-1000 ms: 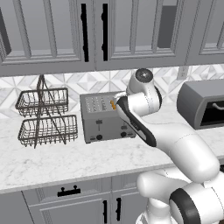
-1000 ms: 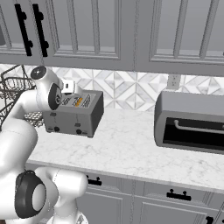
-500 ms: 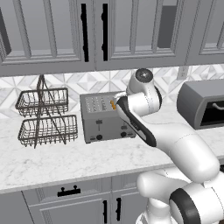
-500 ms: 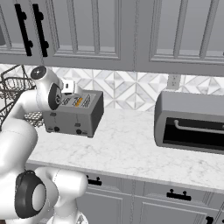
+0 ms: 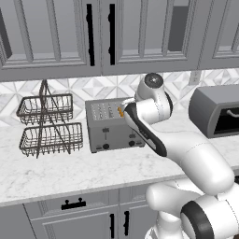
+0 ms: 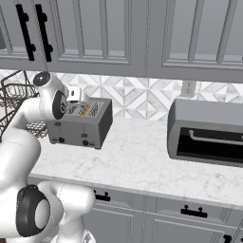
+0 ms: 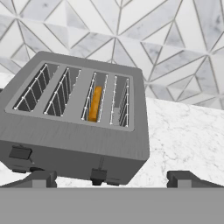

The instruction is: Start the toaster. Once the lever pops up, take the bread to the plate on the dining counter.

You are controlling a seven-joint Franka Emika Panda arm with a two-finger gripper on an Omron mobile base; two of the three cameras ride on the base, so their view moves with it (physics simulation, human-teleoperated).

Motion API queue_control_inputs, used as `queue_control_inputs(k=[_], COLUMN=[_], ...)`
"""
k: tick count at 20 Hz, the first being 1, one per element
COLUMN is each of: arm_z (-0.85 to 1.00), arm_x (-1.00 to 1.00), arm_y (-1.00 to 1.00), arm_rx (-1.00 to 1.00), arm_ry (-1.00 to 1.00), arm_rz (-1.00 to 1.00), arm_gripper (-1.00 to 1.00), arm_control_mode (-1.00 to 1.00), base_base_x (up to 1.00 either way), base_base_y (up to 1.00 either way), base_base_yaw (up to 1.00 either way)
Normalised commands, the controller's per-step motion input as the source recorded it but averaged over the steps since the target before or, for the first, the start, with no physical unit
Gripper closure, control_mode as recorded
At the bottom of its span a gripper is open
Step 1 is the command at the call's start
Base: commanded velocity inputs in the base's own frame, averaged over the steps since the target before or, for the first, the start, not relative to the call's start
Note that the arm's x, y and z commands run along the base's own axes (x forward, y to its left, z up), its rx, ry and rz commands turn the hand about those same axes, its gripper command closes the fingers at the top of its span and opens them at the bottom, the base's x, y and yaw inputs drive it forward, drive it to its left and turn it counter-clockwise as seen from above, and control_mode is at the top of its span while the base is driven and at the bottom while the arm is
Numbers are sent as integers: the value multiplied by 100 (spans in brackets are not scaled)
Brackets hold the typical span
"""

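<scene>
My gripper (image 7: 112, 177) is hovering, jaws apart, over the toaster (image 7: 78, 122); my hand view is showing bread (image 7: 95, 103) sitting mid-frame in its third slot.

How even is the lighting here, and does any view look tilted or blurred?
Left base view: flat, even light, faint shadow under the toaster. Right base view: same, sharp, no glare. Hand view: picture is rolled, toaster tilts; bread crisp in its slot.

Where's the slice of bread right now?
The bread sits edge-on in the toaster, in the third slot from the left in the hand view, on the marble worktop between the wire basket rack and the dark oven.
</scene>
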Motion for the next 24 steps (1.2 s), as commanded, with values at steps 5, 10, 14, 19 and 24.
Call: queue_control_inputs(k=[5, 10, 14, 19, 24], arm_z=[0, 0, 0, 0, 0], arm_x=[0, 0, 0, 0, 0], arm_y=[0, 0, 0, 0, 0], arm_rx=[0, 0, 0, 0, 0], arm_ry=[0, 0, 0, 0, 0], arm_rz=[0, 0, 0, 0, 0], arm_gripper=[-100, -100, -100, -100, -100], arm_control_mode=[-100, -100, -100, -100, -100], base_base_x=[0, 0, 0, 0, 0], base_base_y=[0, 0, 0, 0, 0], base_base_yaw=[0, 0, 0, 0, 0])
